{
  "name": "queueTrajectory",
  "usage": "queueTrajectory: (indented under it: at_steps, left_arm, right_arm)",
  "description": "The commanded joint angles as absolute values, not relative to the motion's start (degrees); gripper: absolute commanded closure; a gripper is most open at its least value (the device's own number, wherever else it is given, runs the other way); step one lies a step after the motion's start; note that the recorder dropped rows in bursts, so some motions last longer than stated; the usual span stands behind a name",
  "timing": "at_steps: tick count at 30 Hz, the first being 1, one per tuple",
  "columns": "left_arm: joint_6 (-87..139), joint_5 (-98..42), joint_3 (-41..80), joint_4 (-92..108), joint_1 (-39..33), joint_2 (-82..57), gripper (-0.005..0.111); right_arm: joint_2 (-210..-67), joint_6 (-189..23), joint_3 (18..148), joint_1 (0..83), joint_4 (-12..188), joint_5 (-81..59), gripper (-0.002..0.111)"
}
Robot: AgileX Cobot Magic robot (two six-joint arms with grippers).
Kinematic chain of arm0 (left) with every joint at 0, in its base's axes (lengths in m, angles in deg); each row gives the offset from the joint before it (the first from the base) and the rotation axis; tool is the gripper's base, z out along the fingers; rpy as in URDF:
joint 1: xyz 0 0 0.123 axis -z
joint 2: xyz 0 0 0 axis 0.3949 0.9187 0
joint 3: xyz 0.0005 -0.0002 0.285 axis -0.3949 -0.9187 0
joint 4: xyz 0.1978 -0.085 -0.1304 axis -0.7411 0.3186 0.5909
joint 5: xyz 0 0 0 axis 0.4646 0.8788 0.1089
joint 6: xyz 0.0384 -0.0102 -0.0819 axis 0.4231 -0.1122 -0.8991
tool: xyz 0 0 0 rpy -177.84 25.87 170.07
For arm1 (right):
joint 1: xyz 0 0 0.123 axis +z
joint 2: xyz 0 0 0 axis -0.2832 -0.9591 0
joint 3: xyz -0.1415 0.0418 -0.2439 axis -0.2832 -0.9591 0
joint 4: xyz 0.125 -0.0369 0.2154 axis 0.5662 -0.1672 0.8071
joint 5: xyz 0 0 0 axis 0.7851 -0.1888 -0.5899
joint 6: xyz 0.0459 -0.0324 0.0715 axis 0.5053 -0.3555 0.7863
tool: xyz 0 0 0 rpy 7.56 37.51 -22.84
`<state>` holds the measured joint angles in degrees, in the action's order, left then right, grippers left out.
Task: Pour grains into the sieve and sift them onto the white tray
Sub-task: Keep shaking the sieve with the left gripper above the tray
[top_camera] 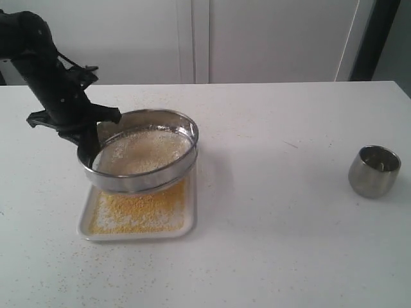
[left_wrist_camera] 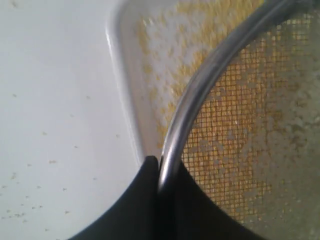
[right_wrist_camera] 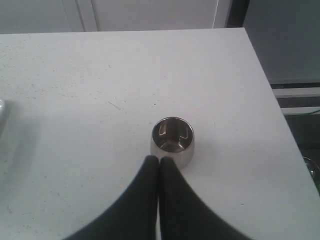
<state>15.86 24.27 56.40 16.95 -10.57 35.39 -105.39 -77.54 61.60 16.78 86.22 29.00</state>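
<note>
My left gripper (top_camera: 88, 149) is shut on the rim of the sieve (top_camera: 168, 168) and holds it tilted just above the white tray (top_camera: 83, 224). In the left wrist view the steel rim of the sieve (left_wrist_camera: 200, 85) runs between my two black fingers (left_wrist_camera: 142, 200). Pale whitish grains (top_camera: 144, 153) lie on the mesh. Golden-yellow grains (top_camera: 138, 212) cover the tray under it. My right gripper (right_wrist_camera: 159, 161) is shut with nothing in it, held well higher than the small steel cup (right_wrist_camera: 172, 142); it does not show in the exterior view.
The steel cup (top_camera: 374, 170) stands upright at the right of the white table, far from the tray. Loose grains speck the table (top_camera: 58, 276) in front of the tray. The table's right edge (right_wrist_camera: 270, 100) lies close to the cup.
</note>
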Motion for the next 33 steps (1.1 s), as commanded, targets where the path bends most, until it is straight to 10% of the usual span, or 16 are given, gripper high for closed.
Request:
queueTrajectory:
  at_steps: [1, 33]
  left_arm:
    - [23.4, 15.3, 56.2, 16.3, -8.7, 35.1, 0.107]
    - [20.5, 18.6, 54.5, 12.9, -7.2, 34.5, 0.107]
  right_arm:
    - [-105.1, -77.3, 61.7, 16.5, 86.1, 28.8, 0.108]
    - [-105.1, -76.2, 61.7, 16.5, 86.1, 28.8, 0.108]
